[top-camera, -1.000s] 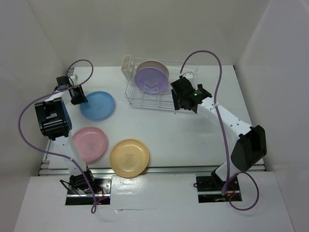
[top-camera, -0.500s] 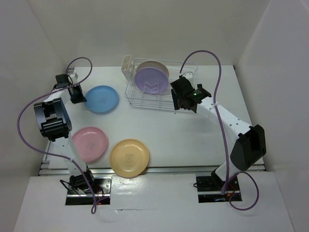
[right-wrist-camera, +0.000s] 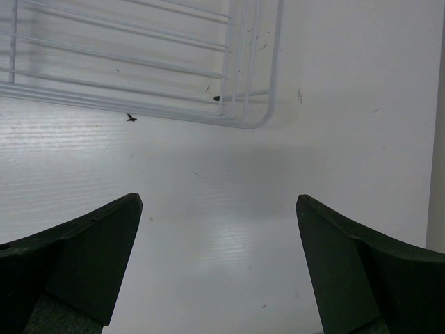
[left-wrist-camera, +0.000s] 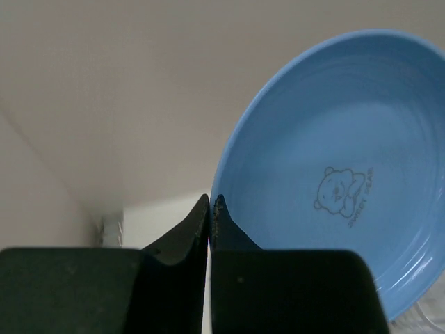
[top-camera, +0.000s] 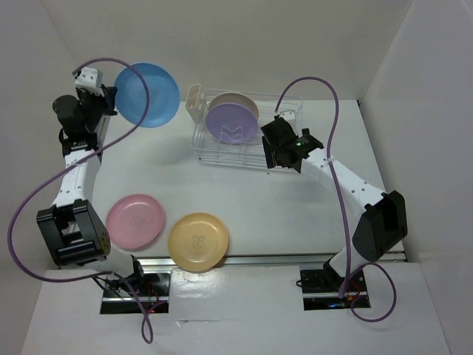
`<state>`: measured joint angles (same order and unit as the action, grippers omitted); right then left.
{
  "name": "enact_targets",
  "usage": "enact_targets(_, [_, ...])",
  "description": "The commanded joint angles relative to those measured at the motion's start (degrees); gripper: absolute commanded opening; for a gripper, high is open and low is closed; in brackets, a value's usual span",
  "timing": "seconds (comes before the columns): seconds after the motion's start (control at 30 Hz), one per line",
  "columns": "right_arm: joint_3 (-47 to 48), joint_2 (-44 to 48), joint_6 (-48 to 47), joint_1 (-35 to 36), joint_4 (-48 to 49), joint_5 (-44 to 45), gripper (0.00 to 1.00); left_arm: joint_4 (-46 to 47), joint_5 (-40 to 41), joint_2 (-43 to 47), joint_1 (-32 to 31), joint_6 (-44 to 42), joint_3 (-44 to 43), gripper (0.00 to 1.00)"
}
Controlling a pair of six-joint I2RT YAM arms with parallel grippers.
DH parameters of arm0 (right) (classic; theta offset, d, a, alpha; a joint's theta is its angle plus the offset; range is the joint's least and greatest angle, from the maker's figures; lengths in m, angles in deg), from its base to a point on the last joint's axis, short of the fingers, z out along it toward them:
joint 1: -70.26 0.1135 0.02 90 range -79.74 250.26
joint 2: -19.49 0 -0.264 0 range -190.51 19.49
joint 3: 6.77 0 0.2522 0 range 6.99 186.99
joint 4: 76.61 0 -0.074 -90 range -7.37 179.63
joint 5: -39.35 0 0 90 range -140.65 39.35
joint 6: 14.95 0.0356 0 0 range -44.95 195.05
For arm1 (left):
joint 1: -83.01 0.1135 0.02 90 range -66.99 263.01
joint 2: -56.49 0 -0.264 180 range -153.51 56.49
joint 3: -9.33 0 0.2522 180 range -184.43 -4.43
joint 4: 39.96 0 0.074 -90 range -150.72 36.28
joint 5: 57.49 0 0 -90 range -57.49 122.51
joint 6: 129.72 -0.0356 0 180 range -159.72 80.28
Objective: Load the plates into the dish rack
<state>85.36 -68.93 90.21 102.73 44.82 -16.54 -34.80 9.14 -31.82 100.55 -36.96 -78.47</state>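
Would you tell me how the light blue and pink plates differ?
The light blue plate hangs tilted in the air, pinched at its rim by the left hand; the pink plate lies flat on the table, untouched. Both are round, shallow and alike in size.

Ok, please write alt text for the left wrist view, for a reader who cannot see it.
The left gripper, jaws shut, pinches the rim of a light blue plate raised in front of a pale wall. A small bear drawing is printed inside it.
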Motion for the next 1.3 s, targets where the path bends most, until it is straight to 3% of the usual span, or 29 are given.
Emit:
enact_targets(0.0, [0.38,1.15,0.14,0.23,0.17,1.22,1.0,34.9,-14.56,1.39,-1.02,-4.43,9.76,0.0])
enact_targets(0.07, [0.38,1.15,0.14,0.84,0.17,1.22,1.0,45.54,-22.02,-0.36,-2.68,-4.96,10.31,0.0])
enact_targets(0.1, [0.38,0.54,0.14,0.84,0.17,1.22,1.0,52.38,-22.06,-1.85,-3.73,-5.75,10.32,0.0])
enact_targets(0.27, [1.52,-0.08,0.14,1.46,0.17,1.22,1.0,50.87,-14.16,-3.01,-15.22,-19.09,6.46,0.0])
enact_targets(0.4, [2.05,-0.7,0.66,1.98,-0.97,2.45,1.0,48.41,-5.47,-5.81,-24.03,-35.84,5.05,0.0])
enact_targets(0.5, [2.05,-1.22,0.66,2.51,-1.5,3.07,1.0,49.64,1.72,-7.4,-28.59,-37.66,4.52,0.0])
enact_targets(0.6, [2.05,-1.23,1.19,2.51,-2.2,3.77,1.0,49.64,6.48,-8.8,-32.29,-45.11,5.13,0.0])
enact_targets(0.8, [2.05,-1.23,1.19,2.51,-2.73,4.3,1.0,51.13,7.56,-10.12,-32.92,-46.71,7.95,0.0])
enact_targets(1.13, [2.58,-3.16,1.19,2.51,-5.1,3.77,1.0,50.52,-5.7,-15.05,-32.31,-47.41,8.12,0.0])
enact_targets(1.27, [3.63,-5.17,1.19,2.51,-5.63,2.37,1.0,51.31,-7.03,-16.27,-32.31,-49.35,9.7,0.0])
